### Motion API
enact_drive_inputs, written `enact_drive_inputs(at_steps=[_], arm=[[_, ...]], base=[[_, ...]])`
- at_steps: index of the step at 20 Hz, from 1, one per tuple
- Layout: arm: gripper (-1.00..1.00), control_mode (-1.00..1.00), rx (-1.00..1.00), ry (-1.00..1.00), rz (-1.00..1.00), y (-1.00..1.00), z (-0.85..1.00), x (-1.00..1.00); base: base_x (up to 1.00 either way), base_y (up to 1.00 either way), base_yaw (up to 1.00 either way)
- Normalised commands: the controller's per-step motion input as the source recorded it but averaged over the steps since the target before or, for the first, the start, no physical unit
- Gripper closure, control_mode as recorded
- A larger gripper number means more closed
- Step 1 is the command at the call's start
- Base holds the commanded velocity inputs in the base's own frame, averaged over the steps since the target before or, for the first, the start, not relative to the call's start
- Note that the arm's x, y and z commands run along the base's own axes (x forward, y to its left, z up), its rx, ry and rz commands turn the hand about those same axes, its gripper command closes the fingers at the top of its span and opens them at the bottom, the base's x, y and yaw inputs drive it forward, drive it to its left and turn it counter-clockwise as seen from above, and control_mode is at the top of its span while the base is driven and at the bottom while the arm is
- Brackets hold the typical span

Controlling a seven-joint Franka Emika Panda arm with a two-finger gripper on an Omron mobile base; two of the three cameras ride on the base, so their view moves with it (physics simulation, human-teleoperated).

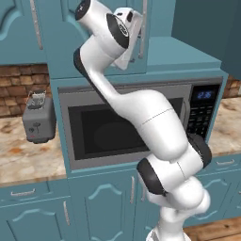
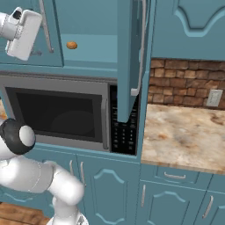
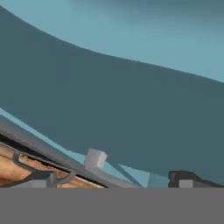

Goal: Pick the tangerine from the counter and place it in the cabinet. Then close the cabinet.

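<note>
The tangerine (image 2: 71, 45), a small orange fruit, lies on the floor of the cabinet (image 2: 94, 52) above the microwave, apart from the gripper. The cabinet's right door (image 2: 129, 61) stands swung out, edge-on in the right base view; its left door (image 1: 63, 42) is shut. My gripper (image 2: 25, 27) hovers high in front of the left door, beside its silver bar handle (image 2: 45, 25), and is also seen at the arm's top (image 1: 128, 32). In the hand view the gripper (image 3: 113, 180) is open, dark fingertips (image 3: 186, 179) wide apart with nothing between them, facing a teal panel.
The microwave (image 1: 127, 124) sits under the cabinet. A grey toaster (image 1: 38, 120) stands on the counter (image 1: 23, 157) to the left. More counter (image 2: 184, 127) and a brick wall (image 2: 184, 83) with a socket lie to the right. Base cabinets (image 2: 110, 184) are below.
</note>
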Motion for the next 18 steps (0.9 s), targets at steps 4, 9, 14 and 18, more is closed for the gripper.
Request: enact_drive_inputs(at_steps=[4,9,14,18], arm=[[-1.0,-1.0,0.22,0.0,0.27,-1.0,-0.19,0.92],[-1.0,-1.0,0.19,0.0,0.33,-0.95,-0.52,0.84],[-1.0,-1.0,0.04,0.13,0.51,-0.1,-1.0,0.82],[-1.0,-1.0,-0.03,0.28,0.47,0.51,-1.0,0.96]], base=[[0.0,0.0,0.0],[0.0,0.0,0.0],[0.0,0.0,0.0],[0.0,0.0,0.0]])
